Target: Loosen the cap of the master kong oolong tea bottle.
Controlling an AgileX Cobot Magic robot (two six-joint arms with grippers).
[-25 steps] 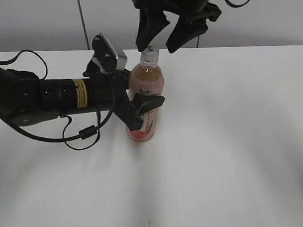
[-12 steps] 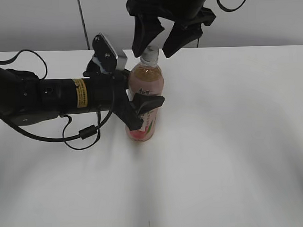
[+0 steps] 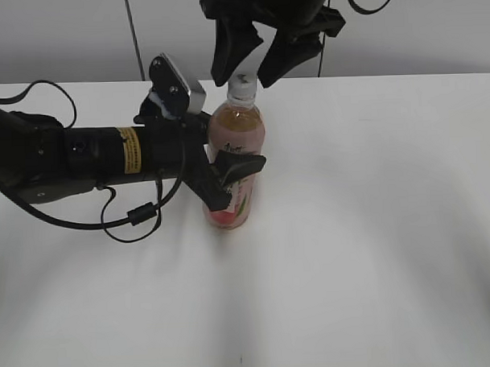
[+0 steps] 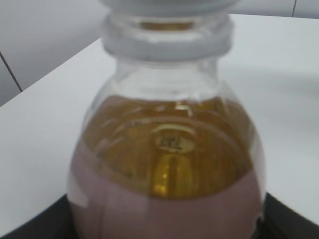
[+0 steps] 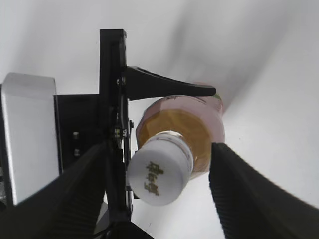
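The master kong oolong tea bottle (image 3: 235, 164) stands upright on the white table, with amber-brown tea and a pink label. My left gripper (image 3: 220, 172) is shut on its body from the left; the left wrist view is filled by the bottle's shoulder (image 4: 167, 164). The white cap (image 3: 241, 84) with a dark mark on top shows in the right wrist view (image 5: 160, 172). My right gripper (image 3: 242, 67) hangs open just above the cap, one finger on each side (image 5: 162, 191), not touching it.
The white table (image 3: 375, 227) stretches to the right and front of the bottle. The left arm (image 3: 83, 157) with its loose cable lies across the table's left half. A grey wall stands behind the table.
My right gripper has moved only slightly left, and its open fingers still straddle the cap. The left gripper and bottle have not moved.
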